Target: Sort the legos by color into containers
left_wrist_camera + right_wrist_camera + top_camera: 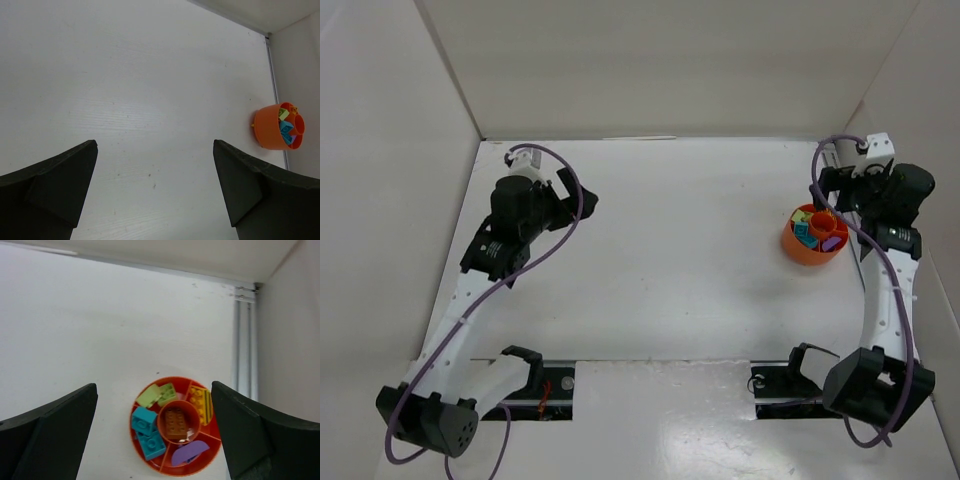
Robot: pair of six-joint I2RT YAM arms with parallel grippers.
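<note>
The round orange bowl [812, 236] stands at the right of the table; it also shows in the right wrist view [150, 458] and small in the left wrist view [270, 131]. In it lie pale green legos [158, 394], teal legos [148, 431], yellow-orange legos [201, 403], a purple lego [190, 452] and a brown lego [175, 422] in the hub. My right gripper [155, 432] is open and empty, held above the bowl [845, 190]. My left gripper [578, 200] is open and empty at the far left, its fingers [55, 185] over bare table.
White walls enclose the table at the back and both sides. A metal track [245, 340] runs along the right wall beside the bowl. The arm bases [530, 385] sit at the near edge.
</note>
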